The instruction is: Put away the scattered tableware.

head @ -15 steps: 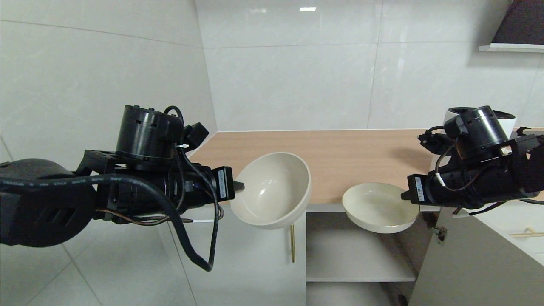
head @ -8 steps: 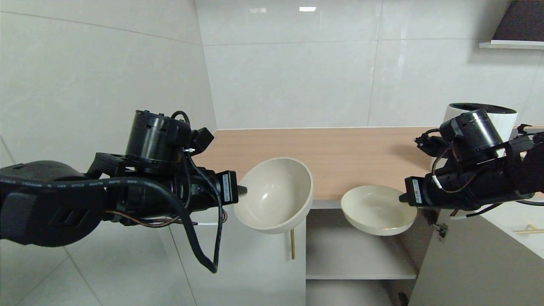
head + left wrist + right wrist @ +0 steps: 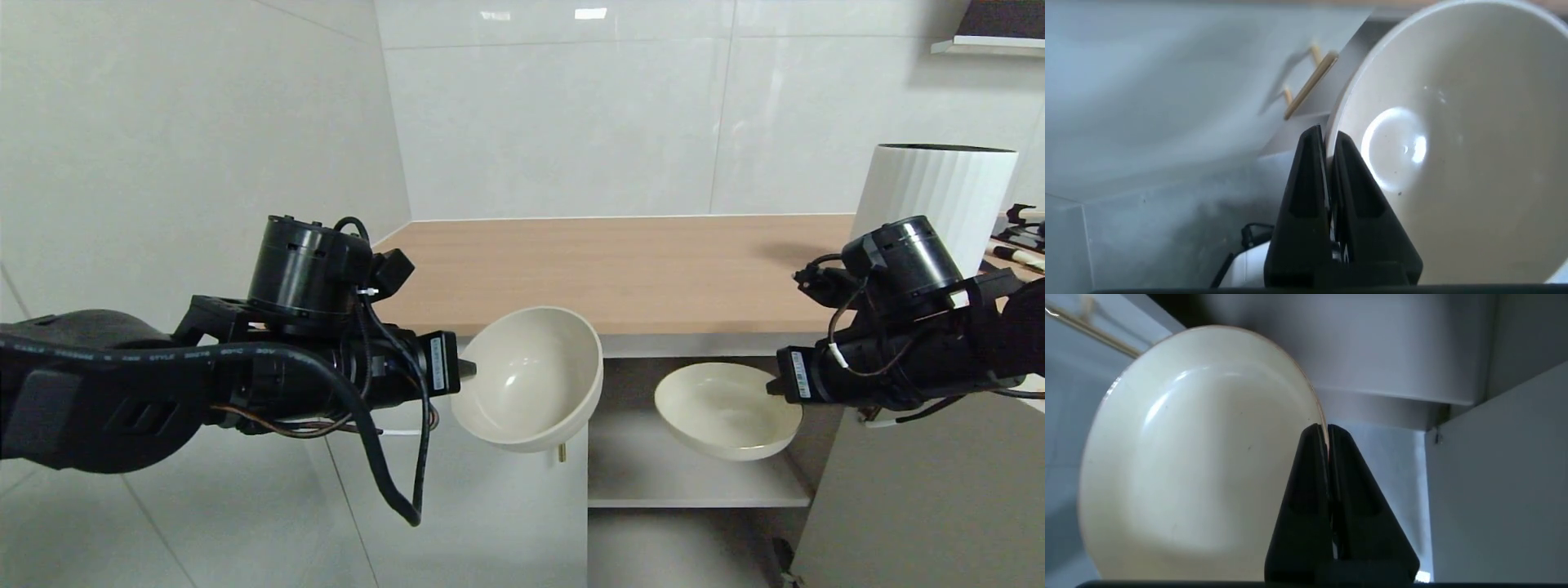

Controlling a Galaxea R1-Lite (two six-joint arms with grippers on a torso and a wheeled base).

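The bowl (image 3: 526, 380) hangs tilted at the centre of the head view, its rim pinched in the closed left gripper (image 3: 467, 368). The dish (image 3: 727, 408), right of centre, has its rim clamped the same way by the right gripper (image 3: 771, 385), above the open cabinet's shelf (image 3: 694, 482). Behind them runs the counter (image 3: 637, 269), with 1 white canister (image 3: 939, 196) at the upper right.

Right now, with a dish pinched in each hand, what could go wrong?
The left hand pinches the bowl only at its rim, and the bowl hangs tilted; it might slip or swing.
The right hand holds the plate by its edge just below the counter edge; lifting could knock it.
Bowl and plate are close before the open cupboard; they might clink going in.
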